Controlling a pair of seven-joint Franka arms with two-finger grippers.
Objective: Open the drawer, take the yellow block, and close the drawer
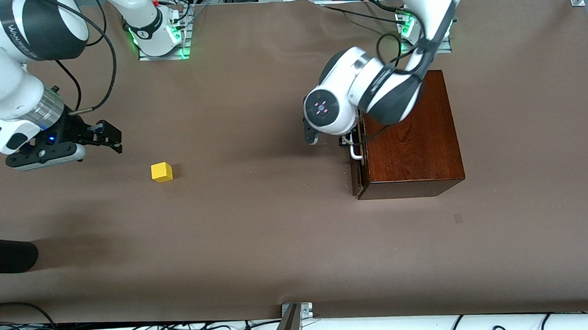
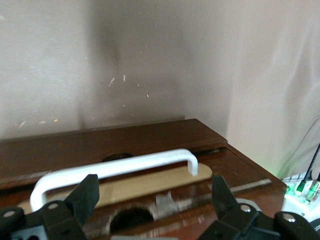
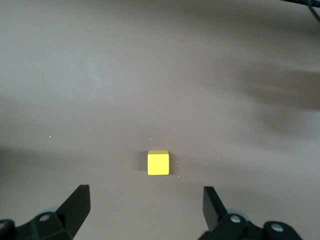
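Observation:
The yellow block (image 1: 162,171) sits on the brown table toward the right arm's end, outside the box; it also shows in the right wrist view (image 3: 158,163). My right gripper (image 1: 114,138) (image 3: 147,205) hangs open and empty over the table beside the block, apart from it. The dark wooden box (image 1: 412,135) stands toward the left arm's end. Its drawer (image 1: 358,178) is pushed in, with no interior showing. My left gripper (image 1: 346,140) (image 2: 153,200) is open in front of the drawer, its fingers (image 2: 85,197) short of the white handle (image 2: 115,170) (image 1: 355,151).
A black rounded object (image 1: 5,254) lies at the table's edge at the right arm's end, nearer the front camera. Cables and a metal bracket (image 1: 295,313) run along the nearest edge. Bare brown cloth (image 1: 277,225) lies between the block and the box.

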